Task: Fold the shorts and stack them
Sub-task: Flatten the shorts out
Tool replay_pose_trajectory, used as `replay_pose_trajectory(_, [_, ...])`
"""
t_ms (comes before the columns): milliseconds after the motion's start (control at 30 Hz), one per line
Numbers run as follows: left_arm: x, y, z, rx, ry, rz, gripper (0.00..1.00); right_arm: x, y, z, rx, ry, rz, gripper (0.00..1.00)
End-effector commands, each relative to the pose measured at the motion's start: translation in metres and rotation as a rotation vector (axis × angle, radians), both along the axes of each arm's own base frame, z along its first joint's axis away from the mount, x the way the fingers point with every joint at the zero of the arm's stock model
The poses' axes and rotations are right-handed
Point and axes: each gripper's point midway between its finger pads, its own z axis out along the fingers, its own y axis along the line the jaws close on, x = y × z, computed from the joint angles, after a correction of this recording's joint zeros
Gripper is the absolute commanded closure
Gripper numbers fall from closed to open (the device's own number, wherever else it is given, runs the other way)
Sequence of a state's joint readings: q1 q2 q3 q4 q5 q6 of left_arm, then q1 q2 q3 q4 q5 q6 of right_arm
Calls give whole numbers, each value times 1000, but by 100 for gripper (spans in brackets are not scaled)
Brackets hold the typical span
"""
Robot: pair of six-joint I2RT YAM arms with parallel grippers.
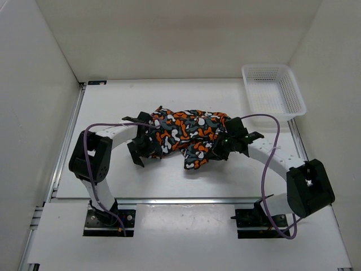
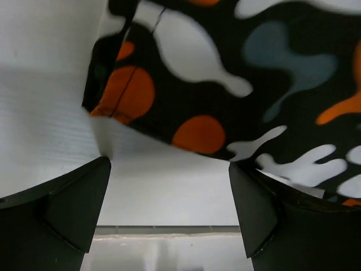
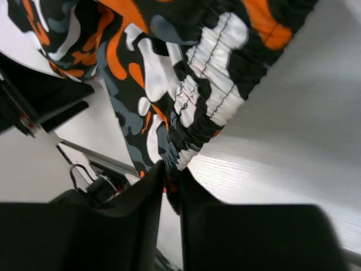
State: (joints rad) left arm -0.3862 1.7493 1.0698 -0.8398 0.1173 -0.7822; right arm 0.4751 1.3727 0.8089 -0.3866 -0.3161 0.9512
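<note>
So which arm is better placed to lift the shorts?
Right: the right gripper is shut on the elastic waistband of the shorts. The left gripper stands open, the fabric ahead of its fingers, not between them.

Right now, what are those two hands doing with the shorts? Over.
Left hand open at edge of shorts, gripping nothing. Right hand shut on shorts' gathered edge. Shorts bunched, unfolded. Basket far right corner, not in the way.
</note>
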Motion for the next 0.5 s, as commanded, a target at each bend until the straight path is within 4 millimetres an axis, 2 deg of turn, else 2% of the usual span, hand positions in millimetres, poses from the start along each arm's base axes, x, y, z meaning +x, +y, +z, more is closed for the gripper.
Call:
replay_pose_trajectory(0, [40,-8,17,4,-118,30,4,19,9,18,34,-81,10,89])
replay_pose_trajectory(33, [45,-7,15,6,-116,39,10,20,9,21,33,-92,18,100])
replay_pose_trajectory(67, [52,-7,11,20,-117,29,18,19,7,21,16,-88,23,100])
replay_pose_trajectory(100, [57,-3,9,31,-116,41,47,22,7,26,12,-110,41,100])
replay_pose_trajectory(167, [68,3,3,39,-111,33,80,24,2,33,-4,-130,46,100])
replay_pose_trajectory(200, [72,3,3,26,-110,32,90,29,3,41,-13,-165,63,100])
replay_pose_trajectory(267, [78,13,14,51,-112,45,90,32,-1,58,-14,-208,78,100])
replay_pose_trajectory(300, [81,17,25,72,-131,49,90,39,3,76,-5,-266,114,100])
replay_pose_trajectory(333, [87,29,36,124,-162,68,90,42,4,89,11,-295,135,100])
replay_pose_trajectory(367, [94,36,66,138,-215,86,90,40,2,99,-2,-294,153,100])
replay_pose_trajectory(400, [98,45,84,179,-259,99,90,49,7,138,20,-394,195,100])
replay_pose_trajectory(433, [102,54,105,192,-298,122,90,49,6,161,22,-443,212,100])
replay_pose_trajectory(467, [115,60,142,188,-386,137,90,44,3,177,13,-462,230,100])
